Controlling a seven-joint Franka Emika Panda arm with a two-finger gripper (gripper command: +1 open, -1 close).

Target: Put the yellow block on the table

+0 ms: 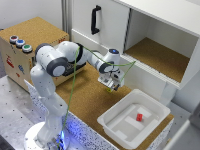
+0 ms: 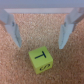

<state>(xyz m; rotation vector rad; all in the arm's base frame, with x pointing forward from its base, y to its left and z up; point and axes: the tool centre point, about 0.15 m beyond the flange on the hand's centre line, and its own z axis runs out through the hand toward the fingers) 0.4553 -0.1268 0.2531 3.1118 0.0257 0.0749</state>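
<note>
The yellow block (image 2: 41,59), a small cube with a dark "T" on its upper face, rests on the brown cork table (image 2: 20,67). My gripper (image 2: 39,42) is open above it. Both fingers (image 2: 65,31) stand well apart and neither touches the block. In the exterior view the gripper (image 1: 111,85) hangs low over the table (image 1: 90,102), near the white cabinet's base, and the block shows just under the hand.
A white plastic bin (image 1: 115,125) holding a small red block (image 1: 139,117) sits at the exterior view's right. A cork-topped box with coloured buttons (image 1: 22,42) stands at the left. A white cabinet (image 1: 165,20) with an open compartment rises behind.
</note>
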